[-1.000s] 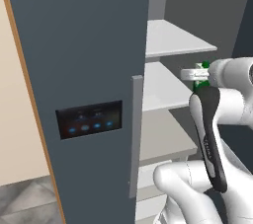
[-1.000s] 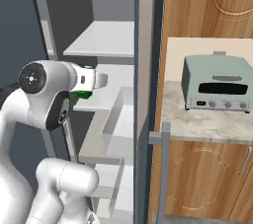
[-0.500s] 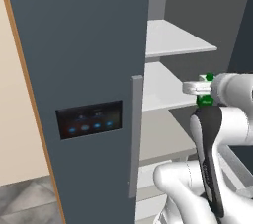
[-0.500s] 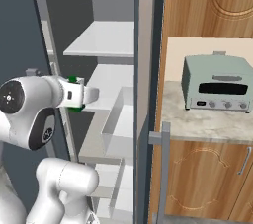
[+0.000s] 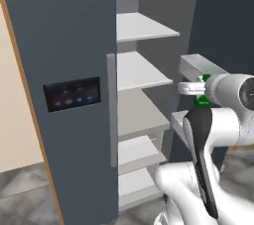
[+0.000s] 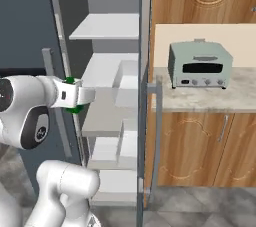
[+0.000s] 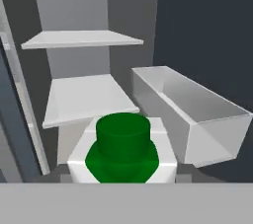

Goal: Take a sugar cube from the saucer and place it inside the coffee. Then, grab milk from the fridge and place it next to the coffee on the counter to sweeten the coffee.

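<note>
Open fridge (image 5: 74, 45); gripper (image 6: 85, 96) clamps milk (image 7: 122, 150) at shelves.

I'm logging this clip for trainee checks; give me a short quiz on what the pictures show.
1. True or false: the tall dark blue-grey fridge has its door shut.
2. What does the hand hold? A) a white mug B) a small white carton with a green top C) nothing
3. Fill in: a pale green ____ stands on the marbled beige stone counter.
Key: 1 false, it stands open; 2 B; 3 toaster oven.
</note>
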### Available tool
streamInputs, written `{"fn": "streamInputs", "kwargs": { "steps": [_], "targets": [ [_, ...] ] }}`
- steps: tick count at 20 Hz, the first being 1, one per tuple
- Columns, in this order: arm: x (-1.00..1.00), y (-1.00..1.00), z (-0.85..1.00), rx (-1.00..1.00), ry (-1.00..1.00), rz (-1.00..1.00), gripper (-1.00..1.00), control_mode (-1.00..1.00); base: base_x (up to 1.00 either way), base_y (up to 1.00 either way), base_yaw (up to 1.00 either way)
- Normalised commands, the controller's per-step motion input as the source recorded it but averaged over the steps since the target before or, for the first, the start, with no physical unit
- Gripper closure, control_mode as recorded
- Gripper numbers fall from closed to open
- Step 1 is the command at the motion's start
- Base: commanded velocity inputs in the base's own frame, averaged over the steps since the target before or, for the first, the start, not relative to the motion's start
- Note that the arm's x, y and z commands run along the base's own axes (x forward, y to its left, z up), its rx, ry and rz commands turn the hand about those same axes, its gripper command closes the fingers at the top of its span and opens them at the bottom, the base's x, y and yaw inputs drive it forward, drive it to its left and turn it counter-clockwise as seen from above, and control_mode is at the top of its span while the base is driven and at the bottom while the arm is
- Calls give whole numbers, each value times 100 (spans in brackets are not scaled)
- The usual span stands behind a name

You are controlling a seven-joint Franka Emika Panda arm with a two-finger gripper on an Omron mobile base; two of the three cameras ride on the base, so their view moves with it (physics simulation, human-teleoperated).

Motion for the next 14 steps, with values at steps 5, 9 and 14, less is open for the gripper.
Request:
{"fn": "streamInputs", "kwargs": {
  "steps": [5, 9, 14],
  "targets": [
    [0, 0, 0, 0, 0, 0, 100, 100, -84, -1, -50],
    [0, 0, 0, 0, 0, 0, 100, 100, -4, -2, -90],
    [0, 0, 0, 0, 0, 0, 100, 100, 0, -2, -91]
  ]
}}
